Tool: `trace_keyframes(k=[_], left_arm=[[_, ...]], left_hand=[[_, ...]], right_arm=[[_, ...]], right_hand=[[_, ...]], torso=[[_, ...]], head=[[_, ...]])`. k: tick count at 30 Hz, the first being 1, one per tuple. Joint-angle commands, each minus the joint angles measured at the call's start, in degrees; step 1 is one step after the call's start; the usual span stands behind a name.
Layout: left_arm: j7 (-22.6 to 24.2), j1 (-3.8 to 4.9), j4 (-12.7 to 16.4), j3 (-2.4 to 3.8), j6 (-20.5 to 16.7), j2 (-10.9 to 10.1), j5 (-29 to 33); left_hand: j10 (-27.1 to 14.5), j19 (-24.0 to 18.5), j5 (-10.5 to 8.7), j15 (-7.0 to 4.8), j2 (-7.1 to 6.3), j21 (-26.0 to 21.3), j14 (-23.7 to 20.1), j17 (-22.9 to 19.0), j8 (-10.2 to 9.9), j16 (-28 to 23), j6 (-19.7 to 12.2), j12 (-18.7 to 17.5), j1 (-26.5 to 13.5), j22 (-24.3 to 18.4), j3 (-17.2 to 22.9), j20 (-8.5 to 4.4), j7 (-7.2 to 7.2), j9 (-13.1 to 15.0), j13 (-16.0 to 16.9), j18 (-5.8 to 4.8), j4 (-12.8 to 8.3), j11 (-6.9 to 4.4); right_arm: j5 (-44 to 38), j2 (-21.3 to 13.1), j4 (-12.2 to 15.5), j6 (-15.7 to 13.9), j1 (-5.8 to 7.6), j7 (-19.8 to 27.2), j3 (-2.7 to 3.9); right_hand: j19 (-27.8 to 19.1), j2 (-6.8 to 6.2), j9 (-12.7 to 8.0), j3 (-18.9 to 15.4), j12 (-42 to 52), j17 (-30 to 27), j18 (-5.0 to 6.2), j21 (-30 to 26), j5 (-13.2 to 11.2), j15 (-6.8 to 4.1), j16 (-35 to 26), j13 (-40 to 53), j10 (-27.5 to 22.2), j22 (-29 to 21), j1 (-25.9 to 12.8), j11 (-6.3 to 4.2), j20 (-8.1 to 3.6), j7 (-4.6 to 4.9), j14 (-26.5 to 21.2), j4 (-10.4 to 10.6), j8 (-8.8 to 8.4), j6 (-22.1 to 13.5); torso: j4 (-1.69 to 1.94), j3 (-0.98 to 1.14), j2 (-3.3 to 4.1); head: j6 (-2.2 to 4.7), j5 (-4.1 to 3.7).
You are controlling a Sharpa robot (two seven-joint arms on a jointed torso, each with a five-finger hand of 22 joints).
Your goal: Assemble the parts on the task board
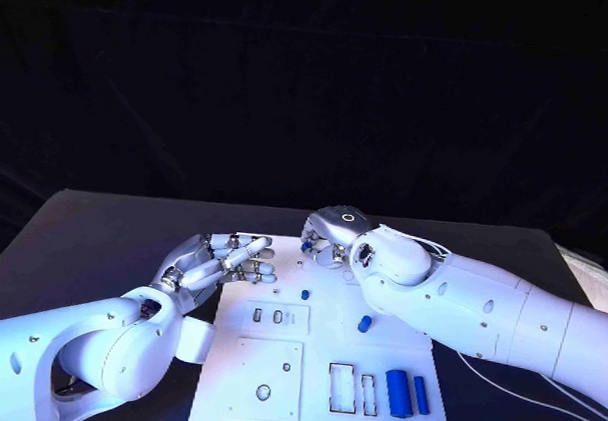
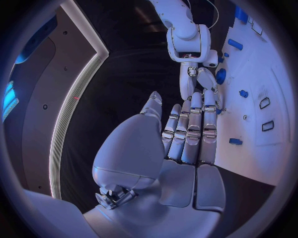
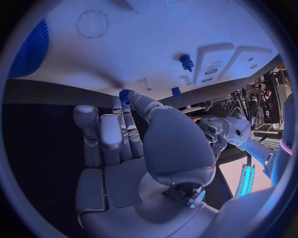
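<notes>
Hands meet at the far edge of the task board (image 1: 316, 418), which tells you the work is going on up there and not among the spare parts nearer the robot. Your right hand (image 1: 334, 236) pinches a small toothed blue gear (image 3: 126, 96) between fingertip and thumb, right over the board's far edge; you can judge it is being carried to a seat nearby, though which one cannot be told. Your left hand (image 1: 223, 259) holds nothing, its fingers straight and close together over the far left corner, seemingly waiting to steady or to take over (a guess only).

On the board, two blue bars (image 1: 408, 392) lie side by side near the right edge, just beside two narrow rectangular pockets (image 1: 352, 390) that stand unfilled; you would expect the bars to belong there. A short blue peg (image 1: 364, 323) stands toward the right of the middle, and a smaller blue peg (image 1: 305, 294) stands beyond it, nearer the hands. Two small slots (image 1: 267, 315) left of the middle also look unfilled, as do the holes in the raised plate (image 1: 270, 366) toward the near left corner.
</notes>
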Motion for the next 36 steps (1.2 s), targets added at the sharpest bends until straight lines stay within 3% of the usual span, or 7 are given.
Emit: trace_keyframes(k=[1, 11, 16, 25, 32, 34, 36], left_arm=[[0.2, 0.07, 0.1, 0.05, 1.0, 0.0, 0.0], [0.2, 0.07, 0.1, 0.05, 0.9, 0.0, 0.0], [0.1, 0.07, 0.1, 0.05, 0.9, 0.0, 0.0], [0.0, 0.10, -0.2, 0.05, 1.0, -0.2, 0.0], [0.2, 0.15, -0.9, 0.05, 1.1, -0.5, 0.0], [0.2, 0.15, -1.0, 0.05, 1.2, -0.5, 0.0], [0.2, 0.15, -1.1, 0.04, 1.3, -0.4, 0.0]], left_hand=[[0.0, -0.1, 0.04, 0.21, 0.16, -0.2, -0.3, 0.1, -0.4, -0.4, -0.1, -0.2, 0.3, -0.1, 0.1, 0.09, 0.41, 0.0, 0.0, 0.95, -0.4, 0.25], [0.0, -0.1, 0.04, 0.21, 0.16, -0.2, -0.3, 0.1, -0.4, -0.4, -0.1, -0.2, 0.3, -0.1, 0.1, 0.09, 0.41, 0.0, 0.0, 0.95, -0.4, 0.25], [0.0, -0.2, 0.04, 0.21, 0.17, -0.3, -0.3, 0.2, -0.4, -0.4, -0.1, -0.3, 0.3, -0.1, 0.1, 0.10, 0.42, 0.0, 0.0, 0.96, -0.4, 0.26], [-0.1, -0.2, 0.04, 0.23, 0.18, -0.3, -0.3, 0.2, -0.4, -0.5, -0.1, -0.3, 0.3, -0.1, 0.0, 0.11, 0.44, -0.1, -0.1, 0.96, -0.5, 0.28], [-0.1, -0.2, 0.04, 0.24, 0.18, -0.3, -0.3, 0.2, -0.5, -0.5, -0.2, -0.4, 0.3, -0.1, 0.0, 0.12, 0.45, -0.1, -0.1, 0.96, -0.5, 0.30], [-0.1, -0.2, 0.04, 0.24, 0.19, -0.3, -0.3, 0.2, -0.5, -0.5, -0.2, -0.4, 0.3, -0.1, 0.0, 0.12, 0.45, -0.1, -0.1, 0.96, -0.5, 0.30], [-0.1, -0.2, 0.04, 0.24, 0.19, -0.3, -0.3, 0.2, -0.5, -0.5, -0.2, -0.4, 0.3, -0.1, 0.0, 0.12, 0.44, -0.1, -0.1, 0.96, -0.5, 0.30]], right_arm=[[-0.2, -0.1, 0.0, 0.0, -0.02, 0.3, 0.00], [0.5, 0.0, -0.1, -0.1, -0.04, 0.4, 0.00], [0.6, 0.1, -0.3, -0.6, -0.03, 0.2, 0.00], [1.5, -1.9, 1.9, -2.4, -0.02, 0.6, 0.03], [4.4, -8.2, 8.1, -3.1, 0.41, -0.7, 0.61], [7.4, -11.1, 10.1, -2.2, 0.67, -1.9, 0.90], [11.5, -13.8, 11.5, -0.8, 1.02, -3.2, 1.09]], right_hand=[[0.2, -0.59, 0.0, 0.3, 0.0, -0.1, -0.83, 0.2, 0.1, -0.33, 0.2, -0.1, 0.0, 0.0, 0.3, 0.23, -0.11, 0.29, 0.8, 0.2, -0.04, -0.1], [-0.5, -1.61, -0.3, 0.1, -0.8, -1.0, -0.69, -0.3, -0.2, 0.10, -0.2, -0.3, -1.7, -1.0, -0.1, 0.81, 0.13, 0.82, 0.6, 0.7, -0.61, -1.3], [-4.8, -3.21, -0.6, -2.8, -0.6, -7.1, 0.46, -4.3, -2.1, 1.04, -4.3, -0.2, -8.4, -7.3, -0.2, 1.71, 0.81, 1.27, -1.0, 1.8, -0.71, -7.3], [-6.0, -2.55, -0.5, -6.2, 0.2, -10.2, 0.92, -6.5, -1.6, 1.22, -6.6, -0.1, -10.3, -10.5, 1.5, 2.01, 1.00, 1.50, -1.3, 2.9, -0.47, -8.8], [-2.6, -2.39, -0.3, -6.8, 3.4, -5.7, 0.07, -3.8, 0.8, 0.72, -3.3, 0.4, -4.0, -6.0, 1.4, 1.42, 0.74, 1.93, 0.2, 4.1, -0.22, -6.8], [-0.2, -2.67, -0.4, -7.0, 5.8, -1.9, -0.54, -1.6, 0.9, 0.13, -0.7, 1.4, 1.0, -2.5, 0.9, 0.55, 0.55, 1.68, 1.1, 4.7, -0.37, -6.8], [2.9, -4.17, -0.5, -8.3, 10.9, 3.8, -1.34, 1.3, 0.9, -1.26, 3.2, 4.1, 9.8, 2.3, 0.6, -1.39, -0.37, 0.38, 2.3, 5.1, -0.57, -7.3]], torso=[[0.04, -0.03, 0.02], [0.10, -0.06, 0.05], [0.06, -0.09, 0.05], [0.00, -0.02, 0.04], [-0.68, 0.07, -0.28], [-0.96, 0.02, -0.46], [-1.12, 0.02, -0.59]], head=[[-0.02, -0.11], [-0.04, -0.21], [0.06, -0.23], [0.18, -0.29], [0.47, -0.37], [0.38, -0.40], [0.42, -0.42]])
